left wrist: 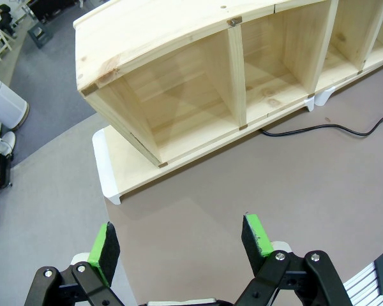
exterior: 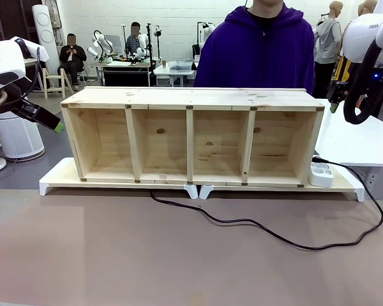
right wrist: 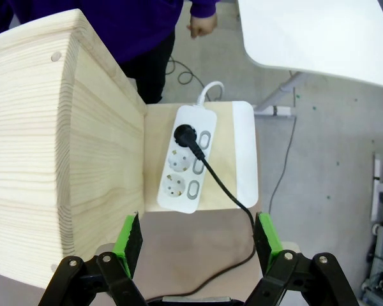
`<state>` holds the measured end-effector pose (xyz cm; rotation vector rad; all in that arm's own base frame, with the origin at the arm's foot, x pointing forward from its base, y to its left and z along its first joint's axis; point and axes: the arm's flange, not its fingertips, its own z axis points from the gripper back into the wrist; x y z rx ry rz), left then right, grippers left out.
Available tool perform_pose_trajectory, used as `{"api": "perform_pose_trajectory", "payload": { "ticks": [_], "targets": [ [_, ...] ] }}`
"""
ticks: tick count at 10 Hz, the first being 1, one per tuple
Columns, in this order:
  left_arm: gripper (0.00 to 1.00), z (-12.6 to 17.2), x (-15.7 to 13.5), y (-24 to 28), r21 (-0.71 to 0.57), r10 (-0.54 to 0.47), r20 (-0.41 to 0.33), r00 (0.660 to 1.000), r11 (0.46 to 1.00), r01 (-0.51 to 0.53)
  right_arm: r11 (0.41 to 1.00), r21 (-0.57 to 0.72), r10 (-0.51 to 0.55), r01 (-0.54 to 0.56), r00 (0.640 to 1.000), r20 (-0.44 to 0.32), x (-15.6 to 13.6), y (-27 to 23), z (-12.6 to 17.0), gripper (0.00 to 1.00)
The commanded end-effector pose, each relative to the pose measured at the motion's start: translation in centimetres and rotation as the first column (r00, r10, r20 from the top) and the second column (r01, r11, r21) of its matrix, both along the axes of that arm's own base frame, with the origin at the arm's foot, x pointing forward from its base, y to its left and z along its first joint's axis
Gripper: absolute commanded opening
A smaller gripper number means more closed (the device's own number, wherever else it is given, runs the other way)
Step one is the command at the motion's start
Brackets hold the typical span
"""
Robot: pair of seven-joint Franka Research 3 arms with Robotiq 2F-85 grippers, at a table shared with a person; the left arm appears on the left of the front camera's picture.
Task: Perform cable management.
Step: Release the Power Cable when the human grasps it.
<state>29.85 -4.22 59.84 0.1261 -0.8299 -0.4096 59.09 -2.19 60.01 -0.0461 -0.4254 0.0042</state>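
My right gripper [right wrist: 198, 245] hangs wide open and empty above the round black plug [right wrist: 183, 135] seated in the white power strip [right wrist: 187, 159], lined up to pull it; my left gripper [left wrist: 182, 245] waits open too.

— How's my left arm sitting?

— I see it at the left edge of the front view, raised, its left gripper [exterior: 56, 127] angled down to the right. In the left wrist view the left gripper [left wrist: 182, 244] shows green pads [left wrist: 105, 248] spread wide, nothing between them.

— And my right?

— The right arm is at the upper right. The right gripper [right wrist: 198, 243] has its jaws apart, empty.
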Motion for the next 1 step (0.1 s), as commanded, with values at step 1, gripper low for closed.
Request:
{"api": "perform_pose_trajectory", "payload": {
  "ticks": [1],
  "targets": [
    [1.00,0.01,0.21,-0.14,-0.013,0.001,0.011,1.000,1.000,-0.001,1.000,0.000,0.000,0.000,1.000,-0.005,-0.01,-0.01,-0.10,0.90]
  ]
}}
